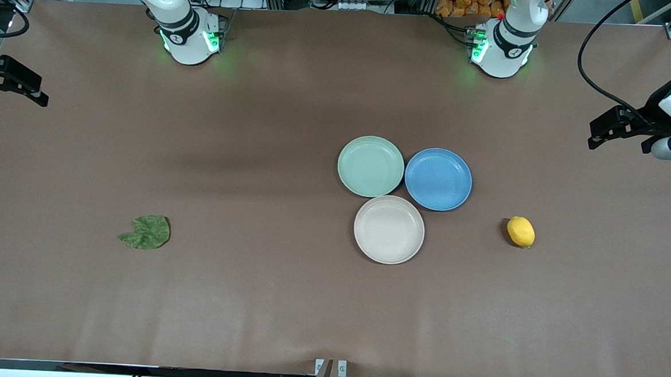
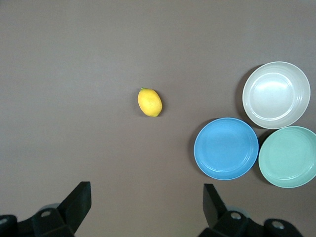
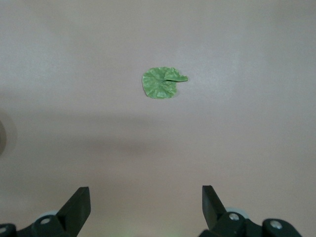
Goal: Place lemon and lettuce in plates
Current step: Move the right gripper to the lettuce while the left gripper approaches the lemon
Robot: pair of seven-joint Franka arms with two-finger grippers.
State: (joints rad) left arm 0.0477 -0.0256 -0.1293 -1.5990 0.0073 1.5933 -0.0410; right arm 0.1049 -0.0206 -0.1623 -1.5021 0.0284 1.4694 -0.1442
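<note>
The lemon is a small bright yellow oval lying on its side on the brown counter, toward the left arm's end. The lettuce is a dark green, wrinkled leaf with a short stem tip, lying flat toward the right arm's end, a little nearer the front camera than the lemon. Neither is on a plate.

The mint plate and the cream plate sit near the middle of the counter, both bare. The cream plate is the nearer of the two to the front camera, and their rims almost touch.

Wide bare counter surrounds the lettuce on all sides, with nothing between it and the plates. The lemon also has open counter around it and lies well apart from the counter's edges.

A blue plate sits beside the mint plate toward the left arm's end, rim close against both other plates, and lies between the lemon and the mint plate.

The left gripper hangs over the counter's left-arm end, fingers spread wide and holding nothing. The right gripper hangs over the right-arm end, likewise wide open with nothing in it.
</note>
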